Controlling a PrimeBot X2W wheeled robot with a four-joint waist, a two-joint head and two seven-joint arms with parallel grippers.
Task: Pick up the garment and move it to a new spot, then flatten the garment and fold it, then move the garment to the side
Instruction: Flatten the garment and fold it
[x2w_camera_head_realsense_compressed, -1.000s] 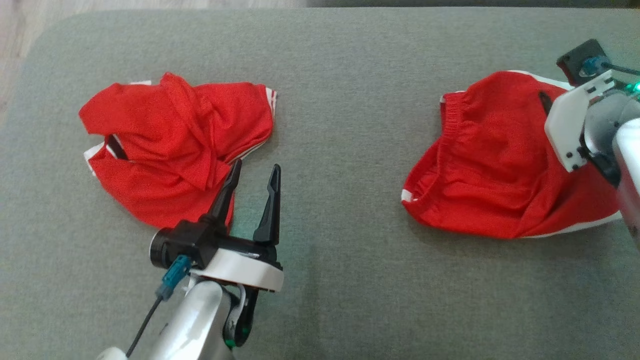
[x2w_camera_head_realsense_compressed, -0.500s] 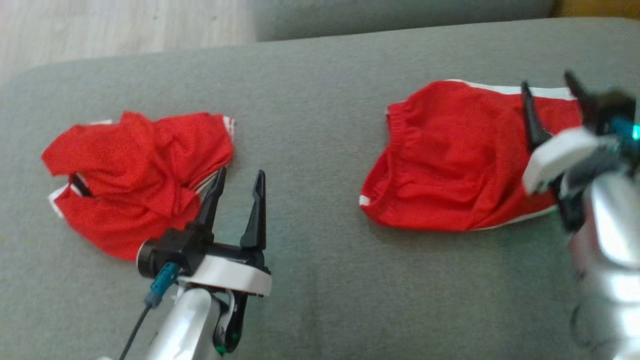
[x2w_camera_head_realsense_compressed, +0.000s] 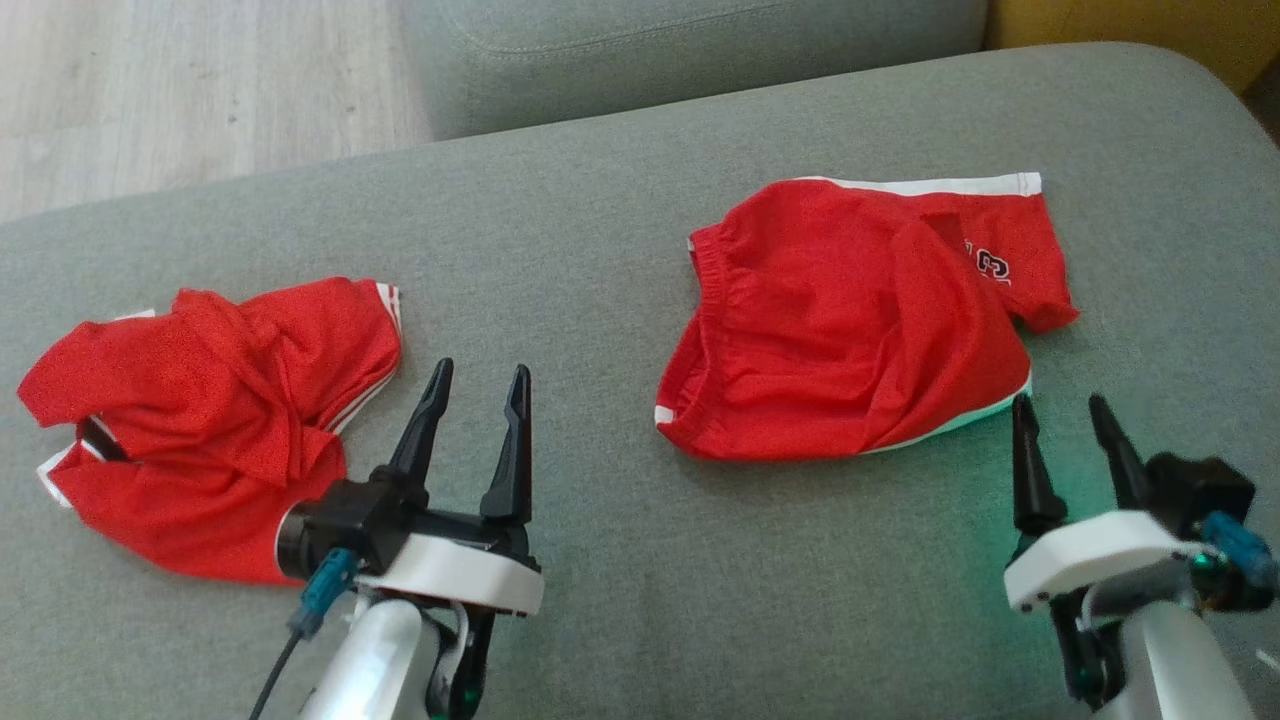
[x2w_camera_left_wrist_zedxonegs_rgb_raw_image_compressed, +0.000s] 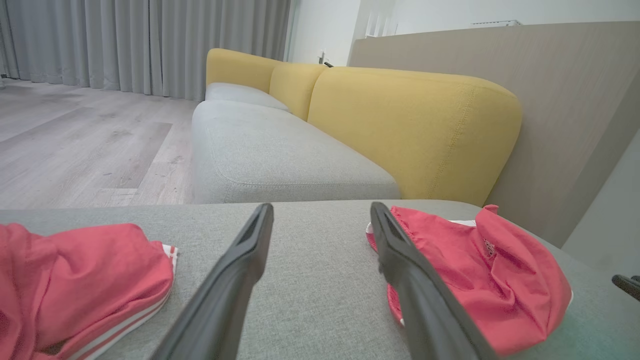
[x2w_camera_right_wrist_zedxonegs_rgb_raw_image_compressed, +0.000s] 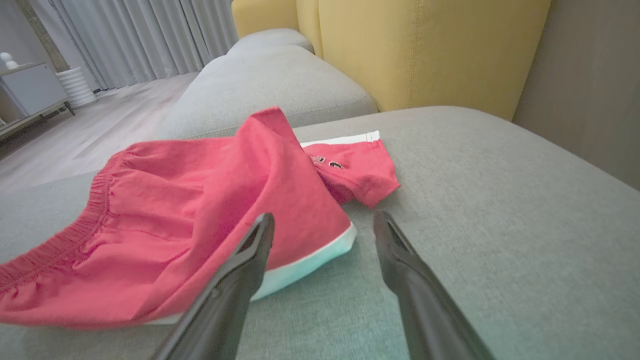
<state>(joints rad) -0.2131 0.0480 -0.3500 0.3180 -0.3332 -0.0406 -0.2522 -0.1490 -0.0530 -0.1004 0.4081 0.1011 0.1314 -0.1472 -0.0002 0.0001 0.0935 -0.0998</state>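
Observation:
Two red garments lie on the grey cushion (x2w_camera_head_realsense_compressed: 600, 250). Red shorts (x2w_camera_head_realsense_compressed: 850, 330) with white trim and an elastic waistband rest at the right, one leg flap lying over the middle. A crumpled red garment (x2w_camera_head_realsense_compressed: 200, 400) with white stripes sits at the left. My left gripper (x2w_camera_head_realsense_compressed: 480, 370) is open just right of the crumpled one and touches nothing. My right gripper (x2w_camera_head_realsense_compressed: 1058, 402) is open and empty just short of the shorts' near right hem. The right wrist view has the shorts (x2w_camera_right_wrist_zedxonegs_rgb_raw_image_compressed: 200, 215) ahead and to the left of my right gripper (x2w_camera_right_wrist_zedxonegs_rgb_raw_image_compressed: 324, 216). My left gripper (x2w_camera_left_wrist_zedxonegs_rgb_raw_image_compressed: 321, 207) points between both garments.
Beyond the cushion's far edge are another grey seat (x2w_camera_left_wrist_zedxonegs_rgb_raw_image_compressed: 280, 160), yellow backrests (x2w_camera_left_wrist_zedxonegs_rgb_raw_image_compressed: 415, 130) and wooden floor (x2w_camera_head_realsense_compressed: 200, 90) at the far left. A beige wall panel (x2w_camera_left_wrist_zedxonegs_rgb_raw_image_compressed: 565, 100) stands at the right. Bare cushion lies between the garments and near the front.
The head view has shifted. My right gripper has drawn back from over the shorts to their near side, open. The shorts' right leg, hidden by the gripper before, is now uncovered. The left gripper has moved a little.

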